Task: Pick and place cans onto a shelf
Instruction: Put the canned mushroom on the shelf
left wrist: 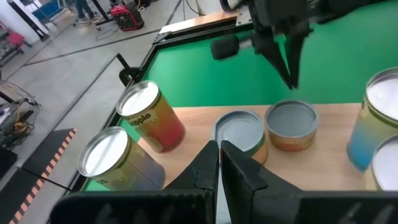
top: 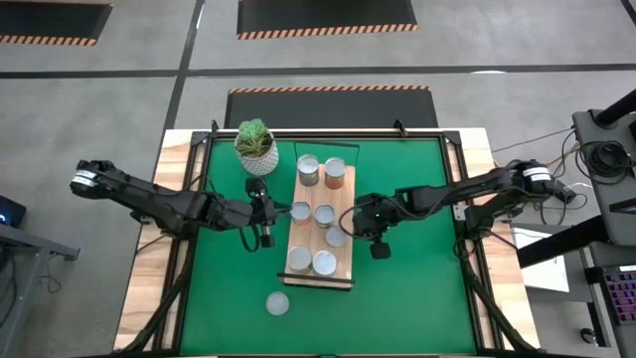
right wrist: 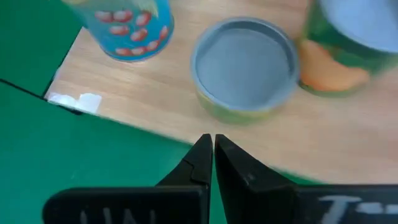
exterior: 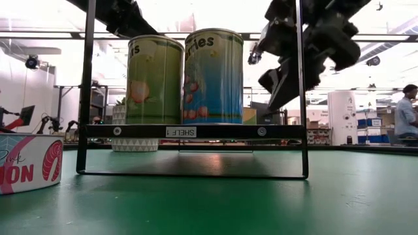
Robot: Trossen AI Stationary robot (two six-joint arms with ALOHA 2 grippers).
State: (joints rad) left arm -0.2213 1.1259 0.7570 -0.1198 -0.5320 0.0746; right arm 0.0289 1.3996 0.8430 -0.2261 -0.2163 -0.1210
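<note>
The wooden shelf [top: 343, 204] stands on a black frame [exterior: 193, 131] mid-table, with several cans on it: two tall ones at its far end [top: 309, 170], low tins in the middle [top: 324, 215], and two tall ones at its near end [exterior: 213, 77]. One more can [top: 277, 303] stands on the green mat near the front edge. My left gripper [left wrist: 219, 148] is shut and hovers at the shelf's left side, just short of a low tin [left wrist: 239, 132]. My right gripper [right wrist: 210, 142] is shut above the shelf's right edge, facing another low tin [right wrist: 244, 65].
A white pot with a green plant [top: 255, 144] stands at the far left of the shelf. The green mat [top: 417, 288] has free room on both sides of the shelf and toward the near edge. A person [exterior: 406, 114] stands far off in the room.
</note>
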